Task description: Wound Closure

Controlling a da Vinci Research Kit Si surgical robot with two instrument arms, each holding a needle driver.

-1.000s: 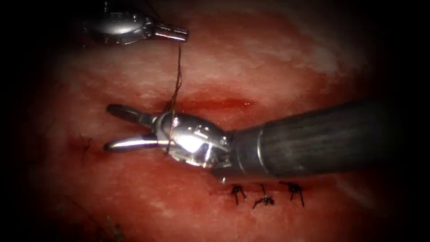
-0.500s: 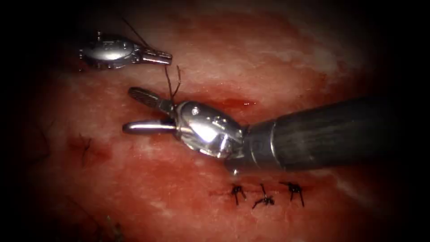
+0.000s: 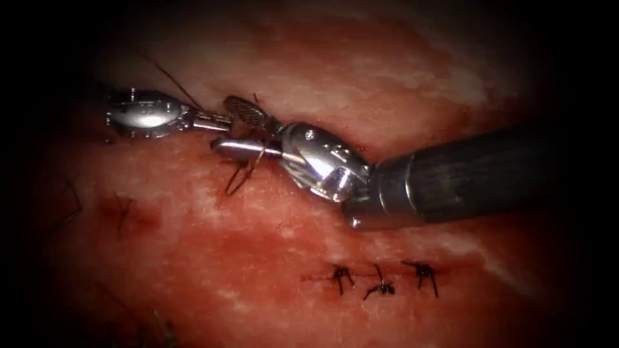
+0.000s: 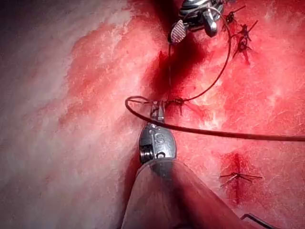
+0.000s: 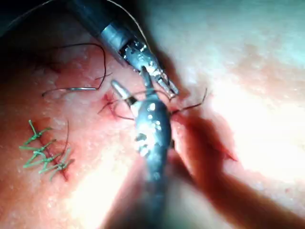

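Your right tool [image 3: 227, 130] has moved up-right to meet left tool [image 3: 216, 120] (jaws apart, tips nearly touching); left clamps thread [image 4: 200, 131]. Needle [image 5: 71, 89] lies on tissue [image 3: 400, 64].

My L tool [image 3: 222, 120] lies nearly level, jaws closed on the thread [image 3: 245, 174], tip pointing at my R tool [image 3: 232, 129], whose jaws are parted w/ nothing clearly between them, I think, wrist bent and shaft running off right.
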